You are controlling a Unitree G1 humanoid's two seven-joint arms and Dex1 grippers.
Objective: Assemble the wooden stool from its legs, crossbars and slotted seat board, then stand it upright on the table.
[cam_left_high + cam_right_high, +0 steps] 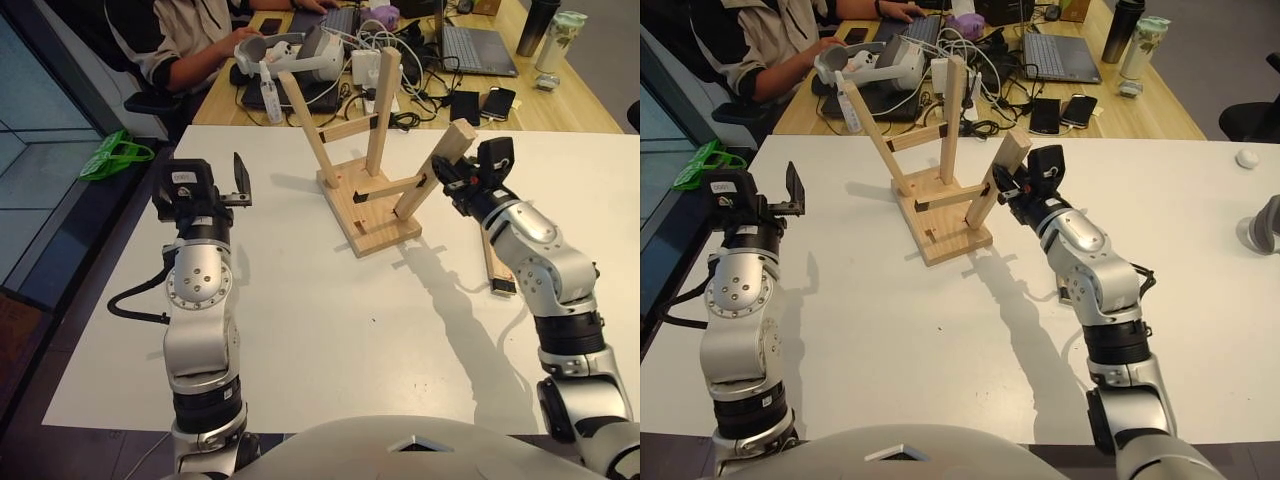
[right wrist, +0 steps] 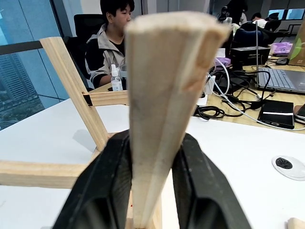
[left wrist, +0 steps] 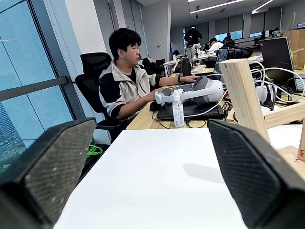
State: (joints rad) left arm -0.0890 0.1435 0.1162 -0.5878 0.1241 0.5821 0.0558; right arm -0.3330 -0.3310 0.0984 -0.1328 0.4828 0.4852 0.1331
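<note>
- Our right pincer (image 1: 446, 178) is clamped on a pale wooden stool leg (image 1: 438, 168); its two black fingers (image 2: 107, 191) press on opposite faces of the wood, a little below the leg's free top end
- From this grip the held leg slants down and to the left, and its lower end meets a pale oblong wooden seat board (image 1: 385, 238)
- The board lies flat on the white table (image 1: 330, 330), just below and to the left of the right pincer, with its legs pointing upward
- A short wooden crossbar (image 1: 388, 184) starts at the held leg just under the right pincer's fingers and runs left, low over the board
- Farther left of the right pincer a second wooden leg (image 1: 382, 105) rises nearly upright from the board, and beyond it a third wooden leg (image 1: 305, 115) leans away to the left
- A higher wooden crossbar (image 1: 350, 128) joins these two legs
- Our left pincer (image 3: 152, 152) has its dark padded fingers (image 3: 52, 167) spread wide with nothing between them; it hangs over bare table, and the stool stands well apart to its right
- A loose wooden strip (image 1: 496, 270) lies flat on the table behind the right pincer, beside the right forearm, touching nothing of the stool
</note>
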